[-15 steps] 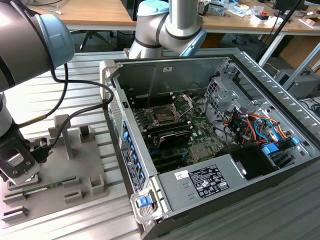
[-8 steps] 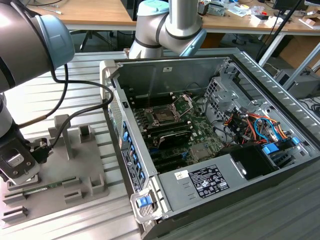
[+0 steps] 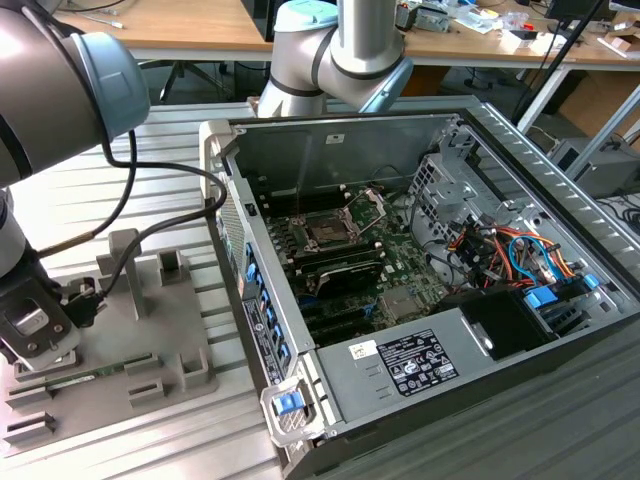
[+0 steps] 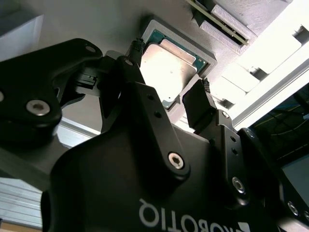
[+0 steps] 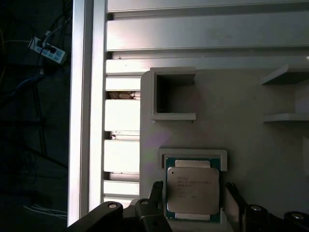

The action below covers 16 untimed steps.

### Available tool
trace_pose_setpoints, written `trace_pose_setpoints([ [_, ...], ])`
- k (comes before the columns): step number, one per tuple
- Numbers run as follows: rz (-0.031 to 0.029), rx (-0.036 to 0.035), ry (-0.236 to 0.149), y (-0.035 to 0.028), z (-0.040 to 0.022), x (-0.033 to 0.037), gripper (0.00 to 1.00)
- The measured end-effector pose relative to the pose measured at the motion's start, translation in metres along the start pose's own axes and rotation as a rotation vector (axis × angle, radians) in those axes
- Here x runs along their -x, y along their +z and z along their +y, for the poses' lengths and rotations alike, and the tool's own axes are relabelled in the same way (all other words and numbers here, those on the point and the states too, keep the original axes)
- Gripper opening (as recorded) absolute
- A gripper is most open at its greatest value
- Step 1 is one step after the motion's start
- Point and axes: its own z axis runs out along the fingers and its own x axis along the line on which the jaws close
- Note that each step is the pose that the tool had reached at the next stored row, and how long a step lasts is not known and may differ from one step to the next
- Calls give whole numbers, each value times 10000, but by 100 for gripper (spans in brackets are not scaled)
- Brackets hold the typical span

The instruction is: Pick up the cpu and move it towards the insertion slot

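The cpu [image 5: 193,191] is a flat square chip with a silvery top and a thin green rim. It lies flat in a square recess of the grey tray [image 5: 241,135]. My gripper [image 5: 193,194] is open right above it, with one dark fingertip [image 5: 157,192] on each side of the chip. In the second wrist view the cpu [image 4: 169,65] shows between the two black fingers [image 4: 197,99]. In the exterior view the gripper [image 3: 35,335] hangs low over the tray [image 3: 150,330] at that view's left. The insertion slot [image 3: 328,230] sits on the motherboard inside the open computer case, its silver plate hinged up.
The open computer case [image 3: 420,130] stands to the exterior view's right of the tray, with high metal walls, cables and a drive cage. Upright grey posts [image 3: 128,262] rise from the tray. A thin green memory stick [image 4: 217,19] lies in a tray groove. The table is slatted aluminium [image 5: 123,113].
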Motion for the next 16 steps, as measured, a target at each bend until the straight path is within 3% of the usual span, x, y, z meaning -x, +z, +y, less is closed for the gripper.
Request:
trace_pose_setpoints([
  [3, 1, 0, 0, 35, -1, 0, 62],
  [16, 1, 0, 1, 71, -2, 0, 62],
])
